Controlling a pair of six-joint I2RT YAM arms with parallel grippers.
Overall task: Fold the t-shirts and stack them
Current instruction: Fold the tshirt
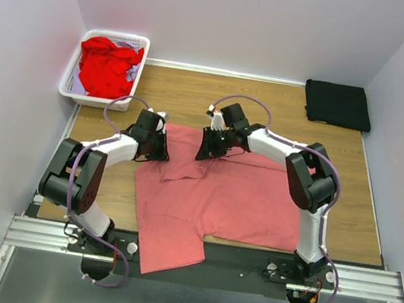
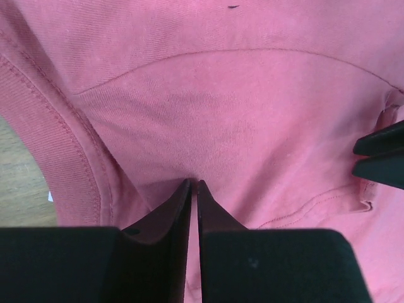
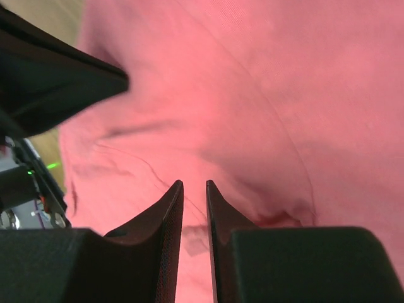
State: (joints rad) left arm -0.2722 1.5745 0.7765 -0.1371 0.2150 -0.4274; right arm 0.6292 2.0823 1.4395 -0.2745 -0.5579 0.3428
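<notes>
Left gripper [image 2: 194, 183] clamped on shirt [image 1: 241, 196] by collar [image 2: 63, 158]; right gripper [image 3: 194, 184] pinching it too. Handles limp, light; needs edge grips.

White basket [image 1: 120, 36] sits on wooden table's [image 1: 270, 108] far-left corner.

left tool [image 2: 194, 184] pinched onto pink t-shirt [image 2: 240, 113], ribbed collar [image 2: 53, 145] at left, wooden table [image 2: 19, 183] beyond

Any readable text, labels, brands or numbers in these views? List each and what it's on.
None legible.
pink t-shirt: no print; small dark mark in the left wrist view is no lettering.
white basket, black folded shirt: no label visible.
</notes>
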